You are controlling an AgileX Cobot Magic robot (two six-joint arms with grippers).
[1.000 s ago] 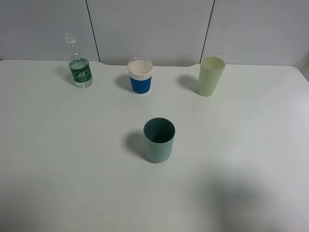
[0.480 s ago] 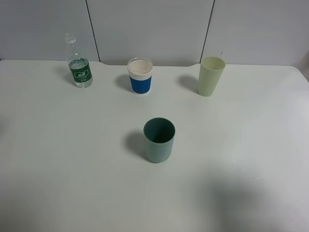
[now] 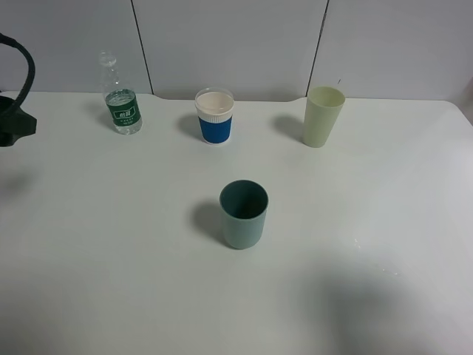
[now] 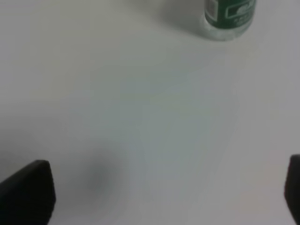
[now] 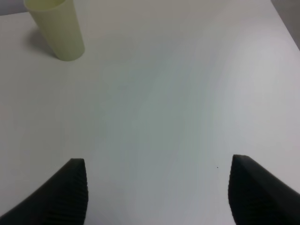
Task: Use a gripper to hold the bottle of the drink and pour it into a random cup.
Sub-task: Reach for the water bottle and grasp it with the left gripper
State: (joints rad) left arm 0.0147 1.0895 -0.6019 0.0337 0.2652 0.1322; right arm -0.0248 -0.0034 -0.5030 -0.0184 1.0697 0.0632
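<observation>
The clear bottle (image 3: 121,100) with a dark green label stands upright at the table's back left; its base also shows in the left wrist view (image 4: 229,18). The white cup with a blue band (image 3: 215,117) stands to its right at the back. My left arm (image 3: 13,118) enters at the far left edge, well left of the bottle. My left gripper (image 4: 168,197) is open and empty, fingers wide apart, short of the bottle. My right gripper (image 5: 159,192) is open and empty over bare table; it is out of the high view.
A dark teal cup (image 3: 244,214) stands mid-table. A tall pale green cup (image 3: 323,116) stands at the back right, also in the right wrist view (image 5: 56,28). A grey panelled wall (image 3: 236,44) runs behind the white table (image 3: 111,244).
My left arm has come into the high view at the far left edge, where nothing showed before. The bottle and cups have not moved.
</observation>
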